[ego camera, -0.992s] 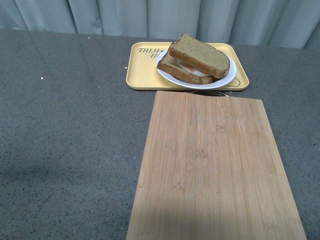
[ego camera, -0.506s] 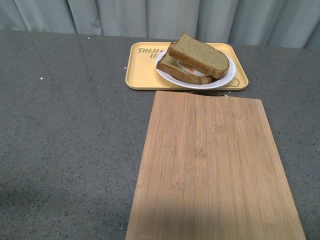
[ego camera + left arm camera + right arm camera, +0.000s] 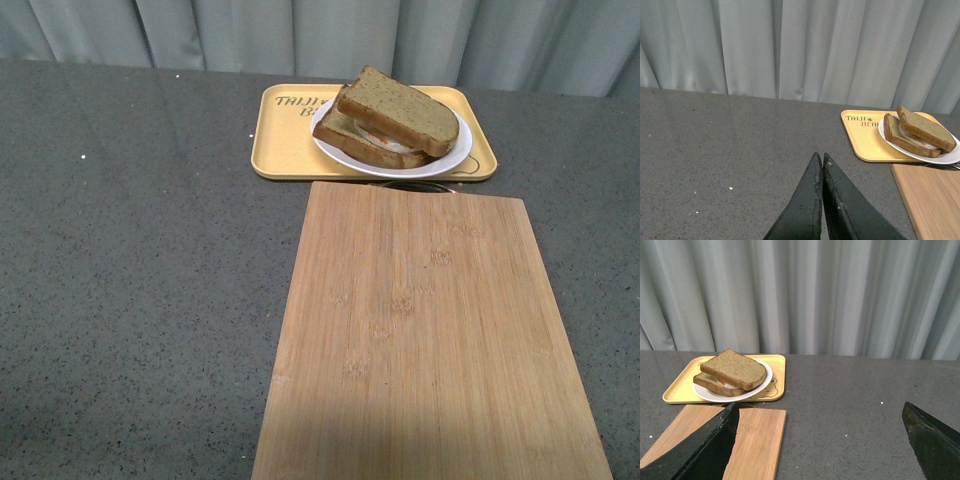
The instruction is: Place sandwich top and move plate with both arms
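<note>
The sandwich top, a plain brown slice, lies on the egg-bearing bottom slice on the white plate. The plate rests on a yellow tray at the far side of the table. The stack also shows in the left wrist view and the right wrist view. No arm shows in the front view. My left gripper is shut and empty above bare table, well short of the tray. My right gripper is wide open and empty, to the right of the tray.
A large wooden cutting board lies in front of the tray, reaching the near edge. The grey speckled table spreads to the left. Grey curtains hang behind the table.
</note>
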